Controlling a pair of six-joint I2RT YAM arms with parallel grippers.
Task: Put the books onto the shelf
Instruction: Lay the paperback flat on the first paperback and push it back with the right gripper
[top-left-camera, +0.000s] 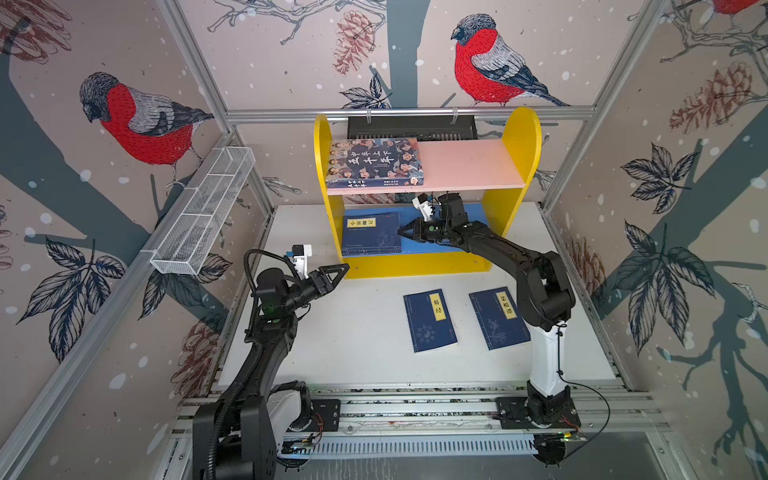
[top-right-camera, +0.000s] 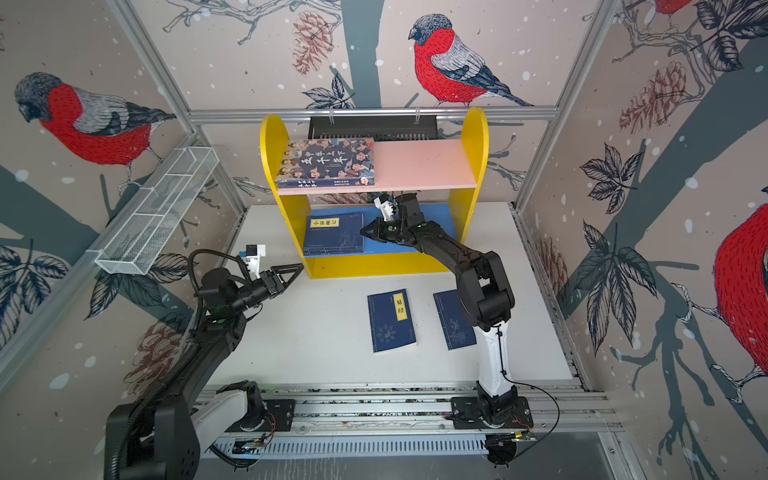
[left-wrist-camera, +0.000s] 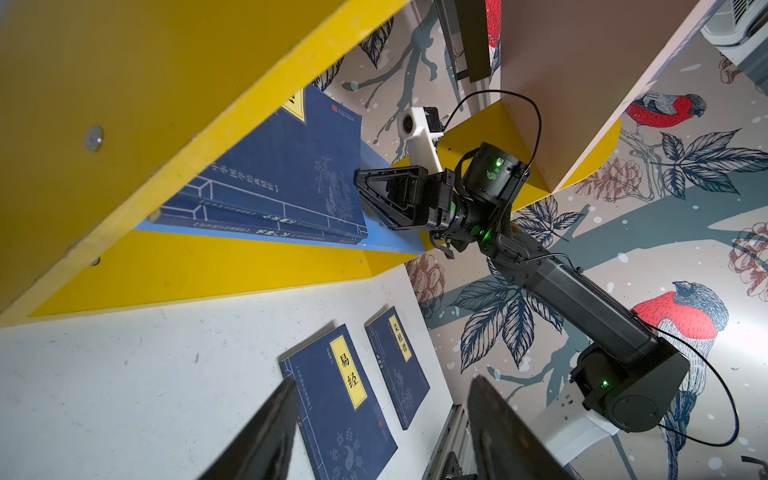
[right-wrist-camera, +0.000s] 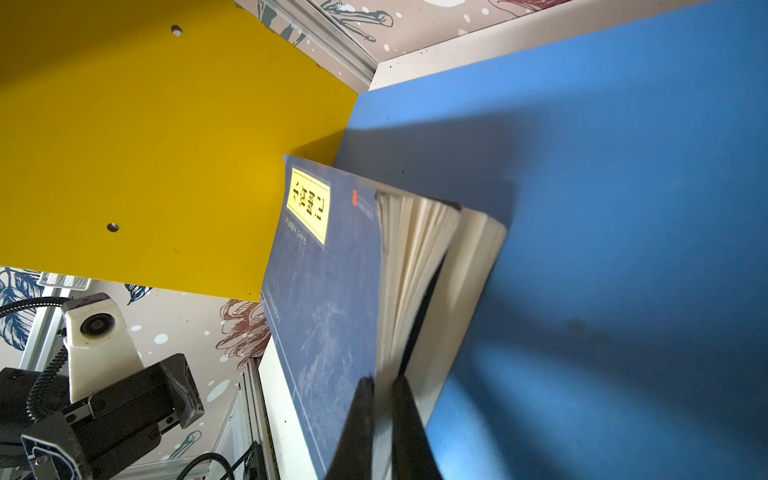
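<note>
White worktop (top-left-camera: 353, 332), bird-papered walls. Right pincer (top-left-camera: 400, 232) closed against fanned page edge of two stacked thin navy-blue books (top-left-camera: 372, 235) on blue lower board of yellow-sided shelf (top-left-camera: 519, 137); any grip on pages unclear. Above it, thick face-illustrated book (top-left-camera: 374, 160) on pink board. Left pincer (top-left-camera: 343, 268) open, empty. In front of right pincer, two more navy-blue books (top-left-camera: 430, 320) (top-left-camera: 498, 318) flat on worktop.

Shelf (top-left-camera: 519, 137) is showing yellow sides, pink upper board, blue lower board. Shelved book (top-left-camera: 371, 232) and loose books (top-left-camera: 430, 320) are wearing navy covers, yellow title labels — thick book (top-left-camera: 374, 160) is displaying illustrated faces, white characters. Worktop (top-left-camera: 353, 332) is showing white.
</note>
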